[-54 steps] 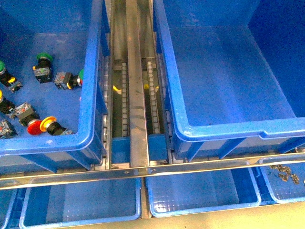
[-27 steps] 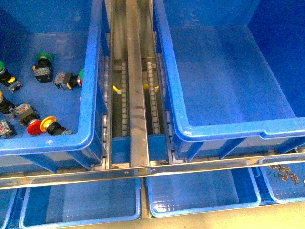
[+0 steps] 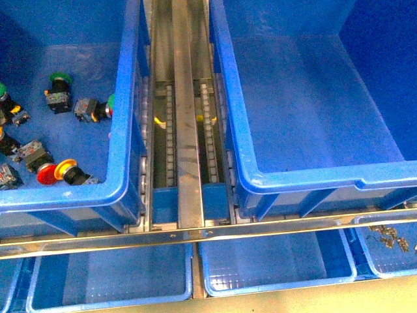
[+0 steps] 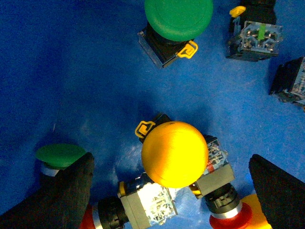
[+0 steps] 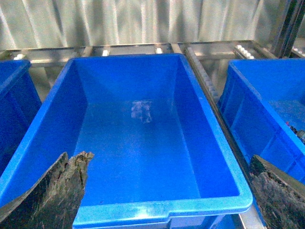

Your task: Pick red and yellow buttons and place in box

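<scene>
In the left wrist view a yellow button point(image 4: 174, 153) stands cap-up on the floor of the left crate. It lies between my left gripper's point(image 4: 171, 200) open black fingers point(image 4: 66, 195), which are apart from it. Two red buttons lie beside it, one point(image 4: 233, 220) near one finger and one point(image 4: 88, 222) near the other. In the front view a red button point(image 3: 45, 173) and a yellow-capped one point(image 3: 65, 168) lie in the left crate point(image 3: 124, 130). The box point(image 3: 313, 176) on the right is empty. My right gripper point(image 5: 169, 195) hangs open above the box point(image 5: 162, 210). The tip of my left gripper just shows at the left edge of the front view.
Green-capped buttons point(image 4: 178, 16) point(image 3: 60, 78) lie among the others in the left crate. A metal roller rail point(image 3: 186, 130) runs between the crates. Shallow blue trays point(image 3: 273, 261) sit below the front bar, one with small metal parts point(image 3: 391, 238).
The tip of my left gripper now shows at the far left edge of the front view. The crates and the buttons have not moved.
</scene>
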Motion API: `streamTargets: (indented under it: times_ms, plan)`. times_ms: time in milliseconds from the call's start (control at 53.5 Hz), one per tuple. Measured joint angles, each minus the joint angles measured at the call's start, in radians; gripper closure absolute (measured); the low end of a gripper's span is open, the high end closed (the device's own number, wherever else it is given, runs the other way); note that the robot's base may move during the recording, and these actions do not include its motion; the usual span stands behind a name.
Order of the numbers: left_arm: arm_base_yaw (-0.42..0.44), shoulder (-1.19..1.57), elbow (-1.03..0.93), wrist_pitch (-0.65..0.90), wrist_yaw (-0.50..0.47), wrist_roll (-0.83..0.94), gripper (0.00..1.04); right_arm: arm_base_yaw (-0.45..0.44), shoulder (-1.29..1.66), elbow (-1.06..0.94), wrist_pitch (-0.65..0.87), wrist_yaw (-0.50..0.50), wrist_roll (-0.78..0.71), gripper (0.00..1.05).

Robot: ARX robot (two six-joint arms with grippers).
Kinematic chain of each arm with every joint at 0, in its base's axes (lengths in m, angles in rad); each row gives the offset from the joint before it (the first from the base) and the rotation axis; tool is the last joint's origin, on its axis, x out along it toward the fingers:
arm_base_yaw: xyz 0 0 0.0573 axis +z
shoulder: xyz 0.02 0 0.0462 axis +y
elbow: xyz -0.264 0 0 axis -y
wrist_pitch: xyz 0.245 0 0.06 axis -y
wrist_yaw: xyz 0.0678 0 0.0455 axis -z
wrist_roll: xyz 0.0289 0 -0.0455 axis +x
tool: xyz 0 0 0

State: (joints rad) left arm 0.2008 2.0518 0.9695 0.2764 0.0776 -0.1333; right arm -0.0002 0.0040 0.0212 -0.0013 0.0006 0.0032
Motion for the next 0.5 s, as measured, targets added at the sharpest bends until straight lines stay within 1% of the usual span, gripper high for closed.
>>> streamTargets:
  times_ms: [318,505]
  plan:
    - [-0.003,0.083,0.078,-0.002,0.001,0.021,0.08,0.0,0.0,0.0,0.0,0.0,0.0,0.06]
    - [-0.005,0.09,0.086,-0.011,0.02,0.025,0.08,0.0,0.0,0.0,0.0,0.0,0.0,0.06]
